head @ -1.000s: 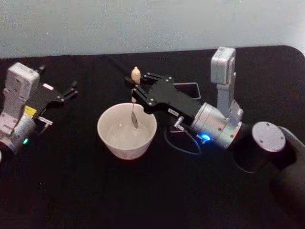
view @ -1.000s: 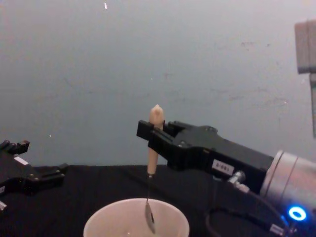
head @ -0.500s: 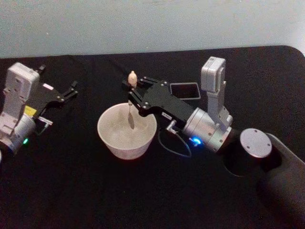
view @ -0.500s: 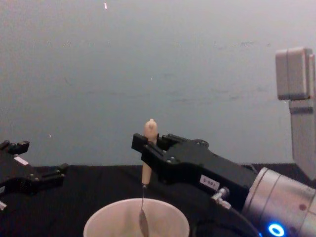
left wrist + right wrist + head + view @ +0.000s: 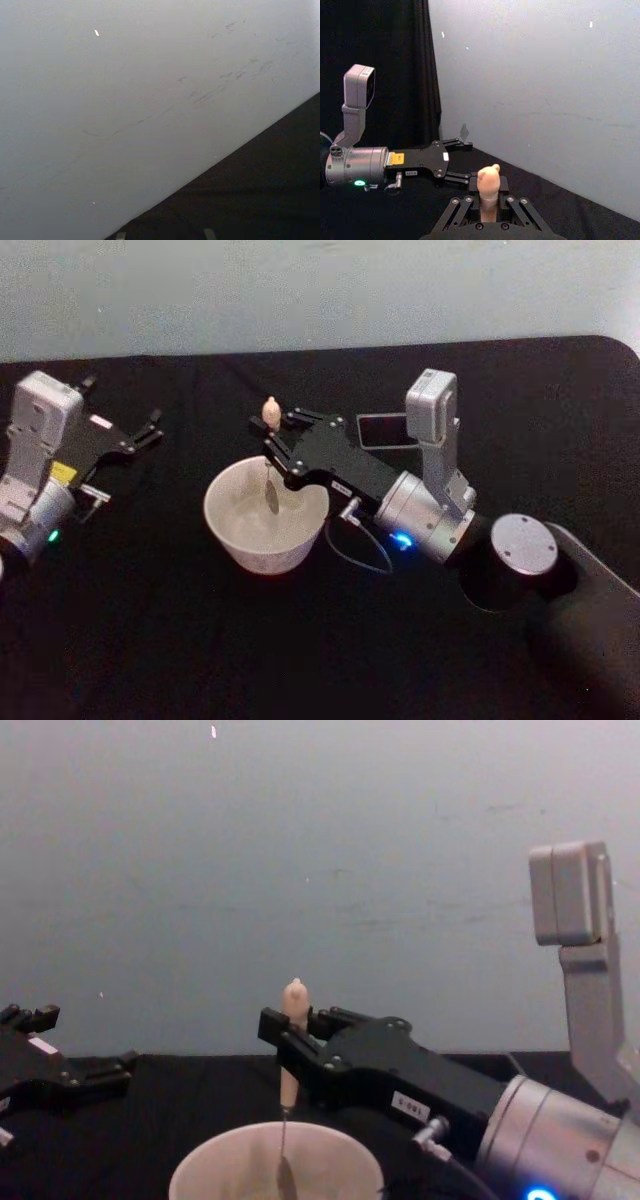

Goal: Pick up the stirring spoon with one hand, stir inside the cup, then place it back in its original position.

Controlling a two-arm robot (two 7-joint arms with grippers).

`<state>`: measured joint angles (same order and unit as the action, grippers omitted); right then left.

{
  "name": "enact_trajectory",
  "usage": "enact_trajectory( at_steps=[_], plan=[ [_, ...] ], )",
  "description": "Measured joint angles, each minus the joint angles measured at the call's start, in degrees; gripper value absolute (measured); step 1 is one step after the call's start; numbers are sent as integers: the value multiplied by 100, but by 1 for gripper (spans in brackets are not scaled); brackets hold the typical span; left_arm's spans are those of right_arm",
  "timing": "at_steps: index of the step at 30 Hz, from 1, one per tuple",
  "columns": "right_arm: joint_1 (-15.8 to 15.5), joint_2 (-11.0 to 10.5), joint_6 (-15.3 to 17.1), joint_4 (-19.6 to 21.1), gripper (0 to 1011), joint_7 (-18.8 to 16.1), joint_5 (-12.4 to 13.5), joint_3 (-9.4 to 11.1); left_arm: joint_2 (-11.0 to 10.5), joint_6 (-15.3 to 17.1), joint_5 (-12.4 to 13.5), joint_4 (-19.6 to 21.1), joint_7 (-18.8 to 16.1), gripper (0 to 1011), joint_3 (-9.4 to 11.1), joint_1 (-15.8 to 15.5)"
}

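Observation:
The stirring spoon [image 5: 270, 455] hangs upright, its peach handle tip above my right gripper [image 5: 276, 437], which is shut on the handle. Its thin shaft and small bowl dip inside the cream-white cup [image 5: 222, 530] at mid-table. In the chest view the spoon [image 5: 291, 1025] stands over the cup [image 5: 205, 1163], held by the right gripper [image 5: 292, 1045]. The right wrist view shows the handle tip [image 5: 488, 181] clamped between the fingers. The dark grey holder [image 5: 381, 429] sits behind the right arm, partly hidden by it. My left gripper [image 5: 146, 430] is parked open at the left.
A black cloth covers the table [image 5: 200, 640], with a pale wall [image 5: 300, 840] close behind it. A thin cable [image 5: 350, 545] loops beside the cup under the right wrist. The left gripper [image 5: 464, 161] also appears far off in the right wrist view.
My right gripper has carried the spoon leftward and lower, so its bowl sits deeper in the cup, nearer the middle. The left arm has not moved.

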<state>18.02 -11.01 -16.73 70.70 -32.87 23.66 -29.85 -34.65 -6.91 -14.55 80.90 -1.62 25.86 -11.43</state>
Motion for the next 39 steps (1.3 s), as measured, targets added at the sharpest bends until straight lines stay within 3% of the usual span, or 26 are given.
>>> enact_trajectory(
  at_steps=[16,29,39],
  plan=[
    [-108,-78,20,156,214,-13,-76,96,0,0,0,0,0,1001,0,0],
    [-305,-289,89,443,214,-21,-112,160,0,0,0,0,0,1001,0,0],
    [-482,-389,169,728,214,-97,-43,107,0,0,0,0,0,1001,0,0]
  ],
)
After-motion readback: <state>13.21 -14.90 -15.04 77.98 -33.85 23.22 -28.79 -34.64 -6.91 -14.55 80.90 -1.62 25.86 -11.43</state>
